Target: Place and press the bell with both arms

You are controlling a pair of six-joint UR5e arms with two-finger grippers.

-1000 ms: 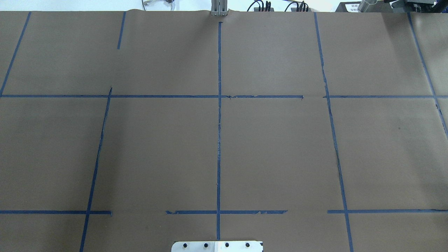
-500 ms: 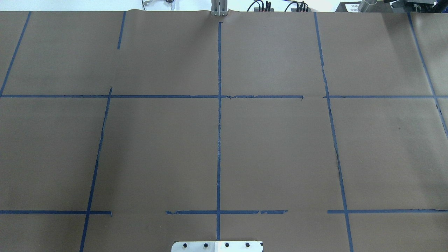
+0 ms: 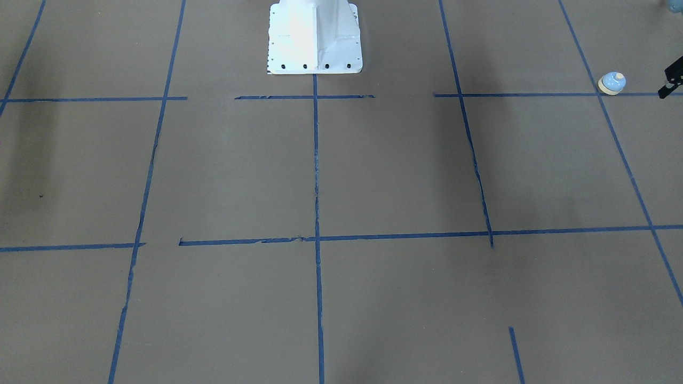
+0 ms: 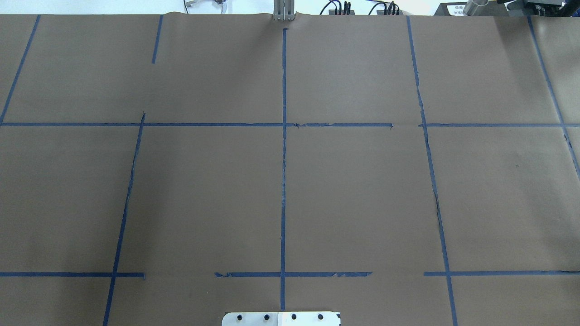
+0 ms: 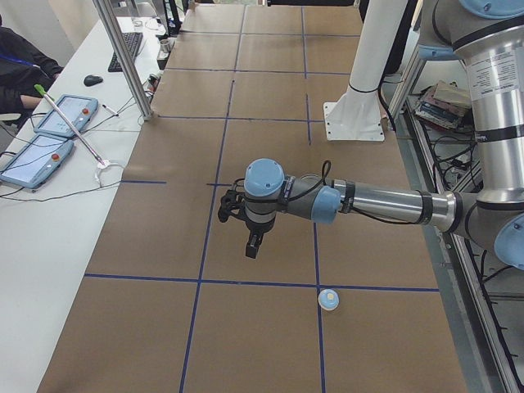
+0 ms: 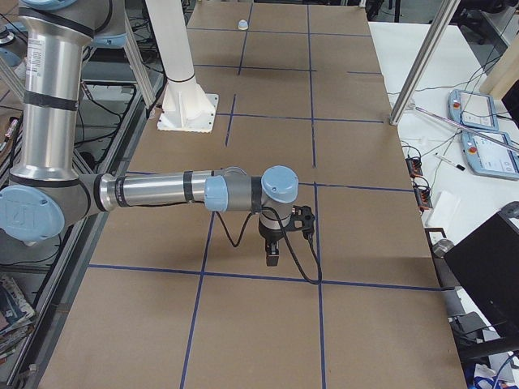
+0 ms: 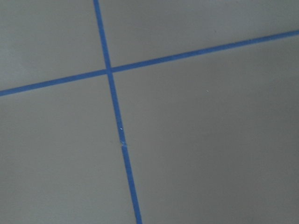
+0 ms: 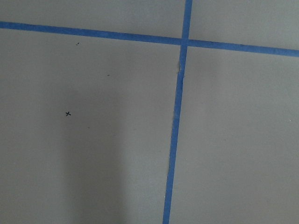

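1. The bell (image 3: 611, 84) stands upright on the table (image 3: 373, 176) at the robot's far left end, at a crossing of blue tape lines (image 3: 316, 160), outside the overhead view.
2. The left gripper (image 5: 253, 250) hangs over the table near the bell, apart from it. We see nothing in it and cannot tell how wide its jaws stand.
3. The right gripper (image 6: 272, 258) hangs over the opposite end, well apart from the bell. We cannot tell its opening either.
4. We judge the bell light and rigid, with a smooth dome likely to slip. We would pinch low, across the cream base ring (image 3: 603, 85), clear of the button (image 3: 619, 77).
5. Being light, it may skid when pressed, so 1 arm should steady it.
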